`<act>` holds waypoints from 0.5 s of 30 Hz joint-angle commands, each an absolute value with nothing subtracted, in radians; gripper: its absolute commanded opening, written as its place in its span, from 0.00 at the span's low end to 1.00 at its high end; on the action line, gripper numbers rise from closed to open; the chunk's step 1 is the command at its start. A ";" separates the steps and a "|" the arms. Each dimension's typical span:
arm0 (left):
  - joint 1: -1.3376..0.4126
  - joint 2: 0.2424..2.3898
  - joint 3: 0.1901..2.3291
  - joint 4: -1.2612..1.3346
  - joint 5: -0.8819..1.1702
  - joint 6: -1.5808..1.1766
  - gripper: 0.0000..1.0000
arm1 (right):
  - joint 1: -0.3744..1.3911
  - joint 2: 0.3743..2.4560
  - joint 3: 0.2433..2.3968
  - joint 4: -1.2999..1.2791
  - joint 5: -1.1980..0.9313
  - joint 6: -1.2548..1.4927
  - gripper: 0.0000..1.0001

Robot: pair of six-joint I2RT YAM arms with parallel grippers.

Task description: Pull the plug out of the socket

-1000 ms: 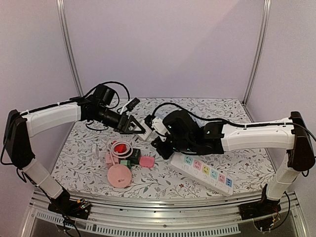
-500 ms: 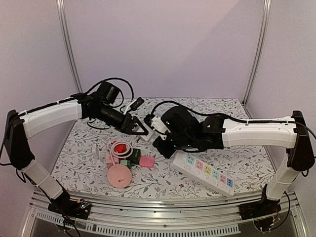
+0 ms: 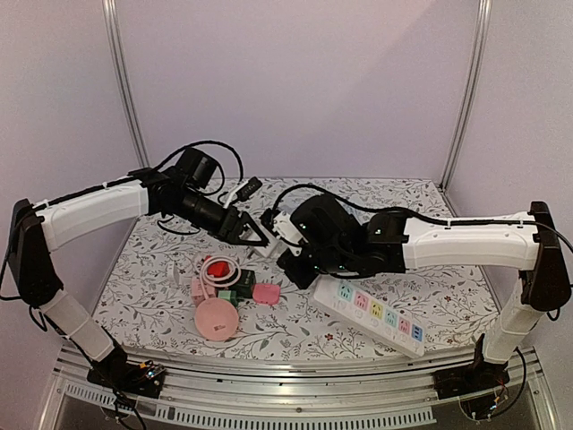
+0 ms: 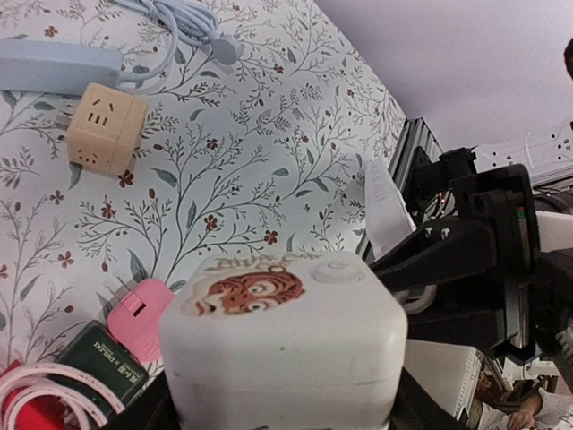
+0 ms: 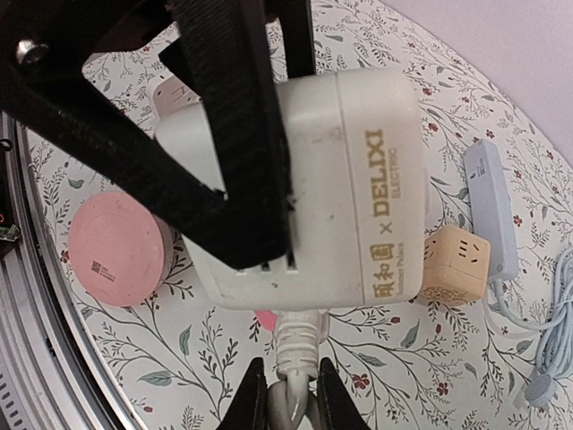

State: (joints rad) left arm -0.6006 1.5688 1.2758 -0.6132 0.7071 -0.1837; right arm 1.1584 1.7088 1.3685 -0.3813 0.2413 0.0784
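A white cube socket [image 4: 286, 340] with a tiger sticker hangs above the table, and my left gripper [image 4: 282, 417] is shut on its sides. The right wrist view shows the same socket [image 5: 349, 179] with gold lettering, clamped by the left gripper's black fingers [image 5: 215, 152]. A white plug [image 5: 295, 345] with a ribbed collar sits in the socket's lower face. My right gripper [image 5: 291, 394] is shut on the plug and its cable just below the collar. From above, both grippers meet at the socket [image 3: 276, 224] over the middle of the table.
A white power strip [image 3: 376, 313] with coloured outlets lies under the right arm. A pink disc [image 3: 216, 320], pink plug [image 3: 266, 293], green box [image 3: 237, 285] and red piece [image 3: 215, 267] cluster at left. A beige cube socket [image 4: 106, 128] and grey-blue strip [image 4: 54, 64] lie farther back.
Over the last second the left gripper and socket moved slightly right and the right wrist shifted with them. Both grips look the same, and the plug is still seated.
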 commanded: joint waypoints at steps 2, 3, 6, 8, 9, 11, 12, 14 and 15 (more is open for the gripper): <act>-0.557 1.530 1.237 -0.623 0.818 -0.185 0.07 | 1.132 1.729 1.315 -0.271 0.301 0.105 0.00; -0.552 1.523 1.233 -0.614 0.844 -0.188 0.07 | 1.126 1.735 1.302 -0.266 0.302 0.110 0.00; -0.540 1.513 1.227 -0.595 0.899 -0.200 0.07 | 1.107 1.742 1.249 -0.213 0.293 0.121 0.00; -0.531 1.510 1.224 -0.579 0.930 -0.213 0.06 | 1.096 1.748 1.237 -0.184 0.282 0.123 0.00; -0.527 1.508 1.222 -0.573 0.939 -0.218 0.06 | 1.093 1.752 1.238 -0.181 0.280 0.122 0.00; -0.521 1.506 1.221 -0.571 0.942 -0.221 0.06 | 1.090 1.768 1.243 -0.183 0.285 0.112 0.00; -0.518 1.505 1.220 -0.569 0.946 -0.223 0.06 | 1.090 1.772 1.245 -0.184 0.286 0.106 0.00; -0.514 1.502 1.217 -0.561 0.952 -0.227 0.06 | 1.089 1.778 1.248 -0.184 0.287 0.100 0.00; -0.513 1.502 1.217 -0.559 0.949 -0.229 0.06 | 1.088 1.778 1.251 -0.187 0.285 0.101 0.00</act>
